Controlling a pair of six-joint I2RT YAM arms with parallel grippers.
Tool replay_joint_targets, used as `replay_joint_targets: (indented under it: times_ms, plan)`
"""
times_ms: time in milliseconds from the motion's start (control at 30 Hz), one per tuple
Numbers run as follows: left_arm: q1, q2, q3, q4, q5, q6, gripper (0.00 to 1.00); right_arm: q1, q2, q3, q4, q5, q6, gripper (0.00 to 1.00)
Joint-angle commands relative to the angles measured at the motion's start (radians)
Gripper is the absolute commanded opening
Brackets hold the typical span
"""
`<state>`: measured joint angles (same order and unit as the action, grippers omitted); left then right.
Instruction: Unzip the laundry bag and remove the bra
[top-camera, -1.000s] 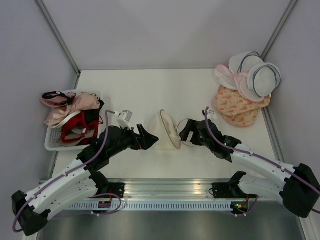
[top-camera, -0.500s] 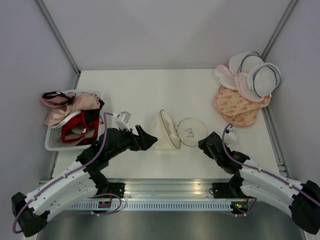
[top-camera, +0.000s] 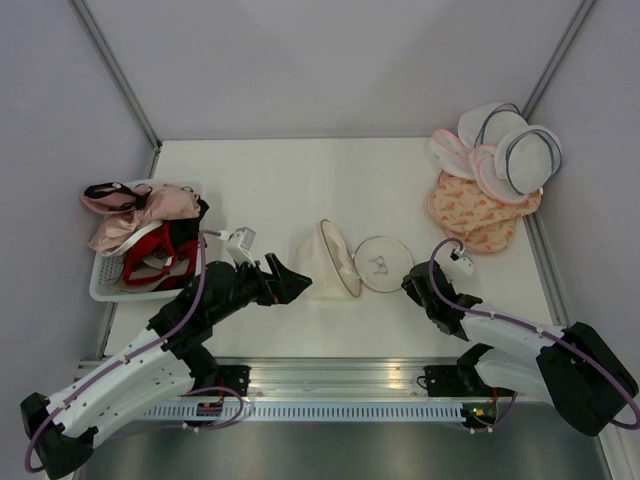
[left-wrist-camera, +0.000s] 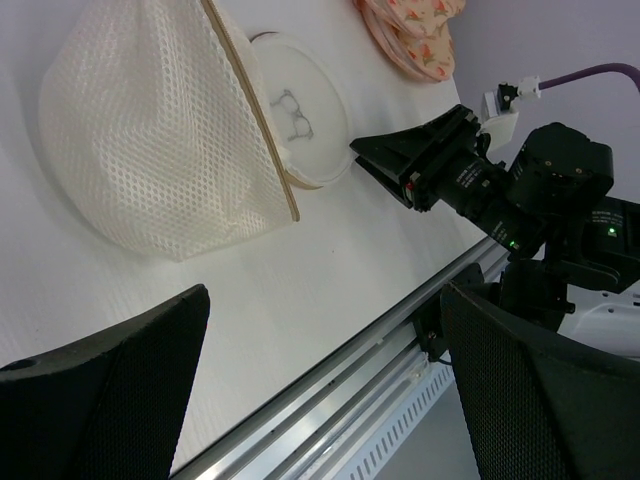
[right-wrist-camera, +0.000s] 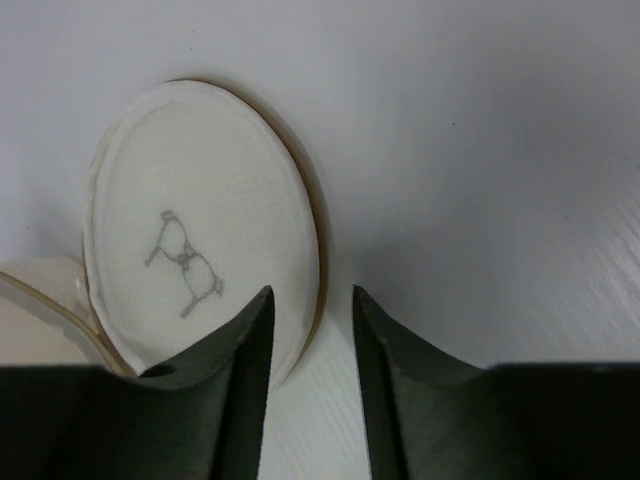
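The laundry bag lies unzipped at mid-table. Its cream mesh dome (top-camera: 325, 262) (left-wrist-camera: 160, 140) stands beside its flat round lid (top-camera: 378, 263) (right-wrist-camera: 190, 250), which bears a small bra drawing. A dusty pink bra (top-camera: 112, 196) with black straps lies on top of the pile in the white basket (top-camera: 100, 285) at the left. My left gripper (top-camera: 298, 281) (left-wrist-camera: 322, 300) is wide open just near-left of the dome and holds nothing. My right gripper (top-camera: 408, 282) (right-wrist-camera: 310, 292) is down at the lid's near-right rim. Its jaws are narrowed but apart, with nothing clamped.
The basket also holds a red bra (top-camera: 150, 250) and other pink ones. White domed bags with pink trim (top-camera: 505, 145) and pink patterned flat bags (top-camera: 480, 210) are piled at the far right. The metal rail (top-camera: 330, 375) runs along the near edge.
My right arm has come down to the lid's rim and its jaws have narrowed. The left gripper has drawn back slightly and stays open.
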<state>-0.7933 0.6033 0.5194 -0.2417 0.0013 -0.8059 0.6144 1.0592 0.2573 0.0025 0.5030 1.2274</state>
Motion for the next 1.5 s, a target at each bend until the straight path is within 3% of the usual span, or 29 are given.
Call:
replay_joint_targets:
  times_ms: [0, 100, 133, 200, 333, 433, 567, 733, 867, 1067, 1200, 1400, 1467]
  plan:
    - [-0.003, -0.02, -0.004, -0.002, -0.006, -0.03, 0.99, -0.028, 0.097, 0.028, 0.099, -0.038, -0.06, 0.39]
    - [-0.004, -0.033, -0.01, -0.013, -0.012, -0.033, 0.99, -0.047, 0.177, 0.075, 0.094, -0.066, -0.089, 0.26]
    - [-0.004, -0.037, -0.009, -0.024, -0.017, -0.033, 0.99, -0.057, 0.189, 0.086, 0.09, -0.07, -0.104, 0.13]
    - [-0.004, -0.057, -0.012, -0.03, -0.023, -0.033, 0.99, -0.062, 0.208, 0.108, 0.061, -0.061, -0.111, 0.0]
    - [-0.004, -0.079, -0.012, -0.047, -0.029, -0.032, 0.99, -0.064, 0.161, 0.135, 0.001, -0.008, -0.14, 0.0]
    - [-0.004, -0.089, -0.012, -0.059, -0.029, -0.033, 0.99, -0.064, 0.046, 0.189, -0.146, 0.074, -0.198, 0.0]
    - [-0.004, -0.099, -0.013, -0.068, -0.032, -0.035, 0.99, -0.065, -0.08, 0.351, -0.211, 0.085, -0.469, 0.01]
    - [-0.004, -0.109, -0.021, -0.07, -0.04, -0.042, 0.99, -0.025, 0.005, 0.572, -0.332, 0.069, -0.729, 0.0]
    - [-0.004, -0.115, -0.029, -0.082, -0.053, -0.053, 0.99, 0.143, 0.181, 0.727, -0.389, 0.175, -0.874, 0.0]
    - [-0.004, -0.155, -0.029, -0.165, -0.147, -0.091, 1.0, 0.459, 0.46, 0.81, -0.372, 0.276, -1.097, 0.0]
    - [-0.004, -0.198, -0.029, -0.221, -0.204, -0.118, 1.0, 0.606, 0.528, 0.795, -0.334, 0.258, -1.143, 0.01]
    - [-0.004, -0.224, -0.045, -0.246, -0.238, -0.148, 1.0, 0.714, 0.553, 0.731, -0.26, 0.215, -1.18, 0.0]
    - [-0.004, -0.223, -0.05, -0.245, -0.239, -0.154, 1.0, 0.723, 0.507, 0.696, -0.234, 0.2, -1.171, 0.24]
